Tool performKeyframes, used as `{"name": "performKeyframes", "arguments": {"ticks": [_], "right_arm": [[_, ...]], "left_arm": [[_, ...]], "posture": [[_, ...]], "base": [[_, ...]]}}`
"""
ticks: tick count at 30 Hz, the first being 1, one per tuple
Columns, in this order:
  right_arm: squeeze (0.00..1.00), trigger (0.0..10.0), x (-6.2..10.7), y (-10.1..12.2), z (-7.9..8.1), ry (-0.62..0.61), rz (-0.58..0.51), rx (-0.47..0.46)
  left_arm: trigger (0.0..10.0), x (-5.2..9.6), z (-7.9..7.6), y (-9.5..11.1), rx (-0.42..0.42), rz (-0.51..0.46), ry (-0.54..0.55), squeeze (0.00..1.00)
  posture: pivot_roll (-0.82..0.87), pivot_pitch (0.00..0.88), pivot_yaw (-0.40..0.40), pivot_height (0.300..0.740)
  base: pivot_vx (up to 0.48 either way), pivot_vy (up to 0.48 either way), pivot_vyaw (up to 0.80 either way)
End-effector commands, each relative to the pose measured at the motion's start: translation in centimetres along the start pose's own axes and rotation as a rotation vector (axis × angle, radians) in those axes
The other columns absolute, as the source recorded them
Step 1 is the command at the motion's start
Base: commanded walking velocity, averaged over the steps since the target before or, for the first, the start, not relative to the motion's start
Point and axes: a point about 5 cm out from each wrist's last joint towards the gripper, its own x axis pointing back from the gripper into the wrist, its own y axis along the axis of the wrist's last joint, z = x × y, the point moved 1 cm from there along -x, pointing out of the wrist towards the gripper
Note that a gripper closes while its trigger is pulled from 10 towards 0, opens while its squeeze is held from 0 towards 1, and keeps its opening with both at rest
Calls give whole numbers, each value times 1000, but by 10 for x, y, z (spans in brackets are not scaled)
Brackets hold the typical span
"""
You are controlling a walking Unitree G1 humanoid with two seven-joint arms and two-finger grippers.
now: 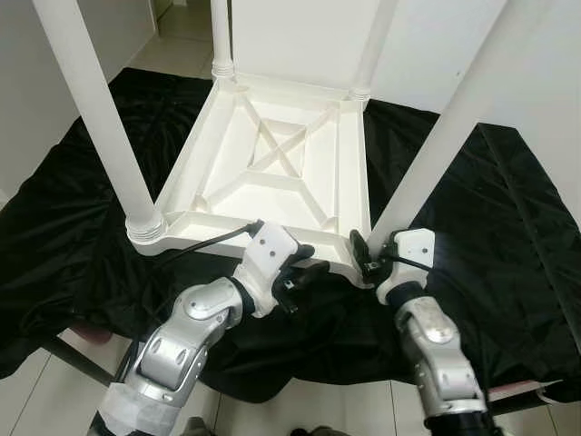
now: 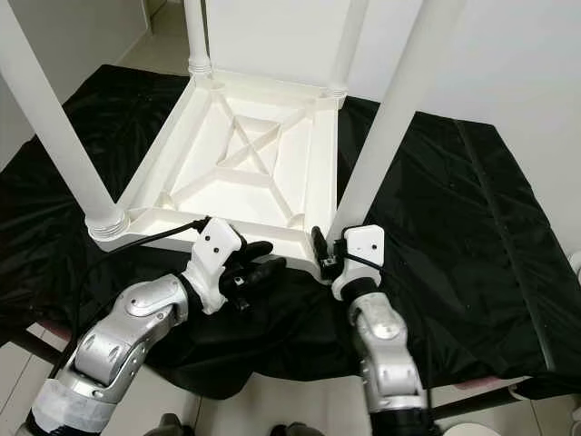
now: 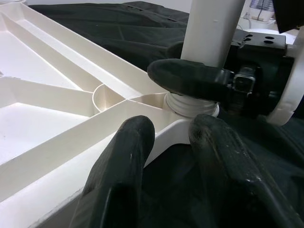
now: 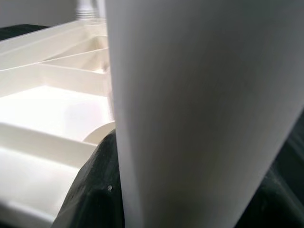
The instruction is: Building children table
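The children's table [image 1: 281,163] lies upside down on a black cloth [image 1: 490,236], its white ribbed underside facing up, an X of braces crossing the middle of the frame. Four white legs stand up from its corners: the near left leg [image 1: 95,118] rises at a slant from a ringed collar at the corner, two far legs climb out of the top of the picture, and the near right leg [image 1: 445,136] leans up and to the right from the corner closest to the robot.

At that near right corner, the right gripper [image 1: 361,254] is clamped on the base of the near right leg, just above the threaded collar. In the left wrist view one black finger [image 3: 190,78] wraps across the front of the white leg, pressed against it where it meets the table's corner socket. The right wrist view shows the leg as a broad white column close against the lens, with the table's ribs running off behind it.

The left gripper [image 1: 295,272] sits just beside, at the table's near edge, its two black fingers [image 3: 123,166] spread apart on either side of the rim, near the same corner; whether they touch the plastic I cannot tell. Both silver arms reach in from below.

The black cloth spreads wide around the table, over a pale tiled floor [image 1: 27,381].
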Motion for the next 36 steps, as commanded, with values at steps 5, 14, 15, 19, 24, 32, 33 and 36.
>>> {"name": "performKeyframes", "arguments": {"ticks": [5,14,15,19,24,32,33,36], "right_arm": [[0,10000,5,-3,-7,-174,30,82],[0,10000,8,-3,-5,-266,56,79],[0,10000,8,-3,-9,-280,58,83],[0,10000,9,-3,-11,-291,60,86],[1000,10000,11,9,-18,-198,-15,71],[0,10000,10,13,-29,14,-10,35],[0,10000,10,13,-29,14,-10,35],[0,10000,5,15,-28,181,7,30]], "left_arm": [[10000,0,-5,-1,2,5,-13,0],[10000,2,-7,-4,12,8,-1,0],[10000,2,-6,-4,10,9,1,0],[10000,2,-5,-3,7,9,2,0],[10000,1,-4,-2,8,3,13,0],[10000,1,-6,-3,14,4,9,0],[10000,1,-6,-3,14,4,9,0],[10000,2,-6,-3,13,6,8,0]], "posture": [[78,84,-122,740],[86,82,-133,740],[86,82,-133,740],[86,82,-133,740],[77,83,-137,740],[65,93,-135,740],[65,93,-135,740],[63,95,-132,740]], "base": [[0,0,0],[0,0,0],[0,0,0],[0,0,0],[0,0,0],[0,0,0],[0,0,0],[0,0,0]]}}
